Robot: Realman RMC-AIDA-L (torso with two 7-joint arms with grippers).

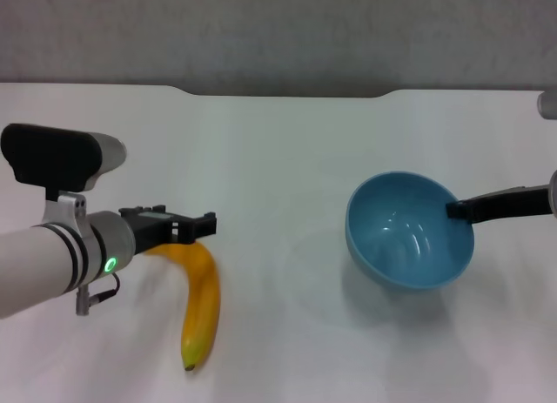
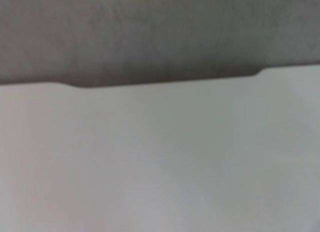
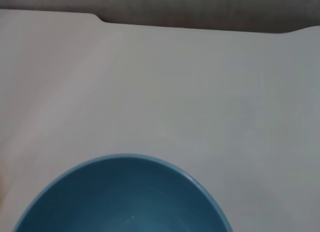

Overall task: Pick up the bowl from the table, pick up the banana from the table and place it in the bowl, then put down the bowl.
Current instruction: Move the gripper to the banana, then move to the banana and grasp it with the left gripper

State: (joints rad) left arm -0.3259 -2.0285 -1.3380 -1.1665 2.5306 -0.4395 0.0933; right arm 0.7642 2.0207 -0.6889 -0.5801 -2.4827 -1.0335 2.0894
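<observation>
The light-blue bowl (image 1: 409, 233) is at the right, tilted and lifted a little off the white table (image 1: 287, 151), with a faint shadow under it. My right gripper (image 1: 459, 210) is shut on the bowl's right rim. The right wrist view shows the bowl's inside (image 3: 125, 202), which is empty. The yellow-orange banana (image 1: 202, 298) is at the left with its dark tip pointing toward me. My left gripper (image 1: 191, 229) is open over its stem end, which is hidden under the fingers. The left wrist view shows only the table (image 2: 160, 162) and the grey wall behind it.
The table's far edge has a shallow notch (image 1: 287, 93) with a grey wall behind it. Bare white tabletop lies between the banana and the bowl.
</observation>
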